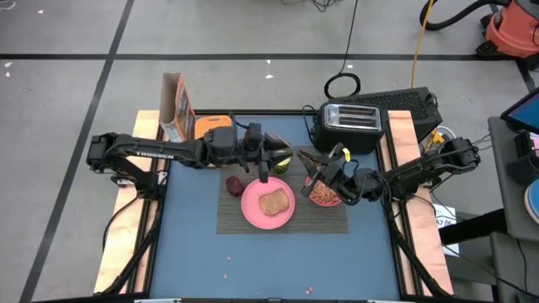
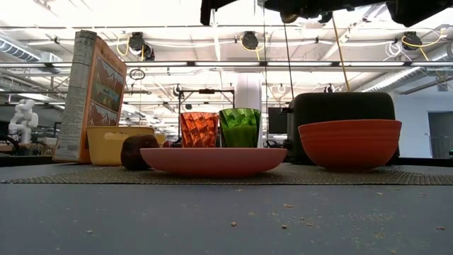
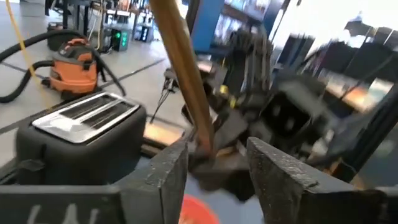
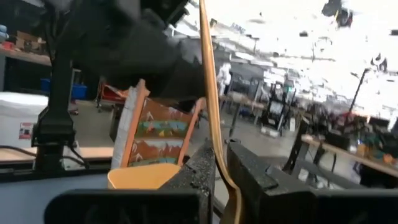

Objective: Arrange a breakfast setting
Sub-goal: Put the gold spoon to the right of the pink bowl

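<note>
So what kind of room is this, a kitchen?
Probably not a kitchen: more likely a robot lab or workshop. There is a shop vacuum on a bare taped floor, cables trailing across it, and workbenches in the big hall behind the table.

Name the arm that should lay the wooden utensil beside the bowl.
Right. The right gripper is shut on the wooden utensil and sits by the bowl. The left gripper is open near the plate, holding nothing.
</note>
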You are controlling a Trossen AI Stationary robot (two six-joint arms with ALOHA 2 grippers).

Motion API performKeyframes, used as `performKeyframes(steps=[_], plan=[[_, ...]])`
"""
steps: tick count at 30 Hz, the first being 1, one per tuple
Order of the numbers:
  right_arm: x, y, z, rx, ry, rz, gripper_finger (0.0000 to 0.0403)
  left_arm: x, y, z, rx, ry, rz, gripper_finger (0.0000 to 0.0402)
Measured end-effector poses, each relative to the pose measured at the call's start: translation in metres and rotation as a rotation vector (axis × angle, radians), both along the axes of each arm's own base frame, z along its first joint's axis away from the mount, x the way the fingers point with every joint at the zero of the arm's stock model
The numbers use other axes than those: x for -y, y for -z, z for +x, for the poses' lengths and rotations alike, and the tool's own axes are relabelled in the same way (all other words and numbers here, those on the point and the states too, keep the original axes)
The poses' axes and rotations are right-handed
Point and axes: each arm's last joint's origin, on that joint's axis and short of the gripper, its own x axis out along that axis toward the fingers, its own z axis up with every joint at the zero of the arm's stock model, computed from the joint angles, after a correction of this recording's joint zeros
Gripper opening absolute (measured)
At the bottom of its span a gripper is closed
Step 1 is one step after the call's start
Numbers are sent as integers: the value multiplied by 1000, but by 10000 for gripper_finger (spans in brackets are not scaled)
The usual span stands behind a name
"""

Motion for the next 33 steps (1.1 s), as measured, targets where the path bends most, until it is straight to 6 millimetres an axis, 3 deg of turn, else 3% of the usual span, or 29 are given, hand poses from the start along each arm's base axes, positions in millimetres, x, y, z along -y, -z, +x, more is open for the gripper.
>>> performKeyframes(steps=[13,19,26,30,33], plan=[[7,-8,-39,-147,-13,206,25,0,34,-7,-371,24,135,186],[9,-9,-65,-193,-215,433,24,0,45,-12,-494,37,127,186],[7,-2,-83,-311,-406,669,24,20,40,-10,-428,302,14,186],[5,9,-88,-429,-437,795,24,41,32,-9,-344,522,-71,186],[3,18,-89,-520,-458,891,28,55,24,-8,-267,578,-91,186]])
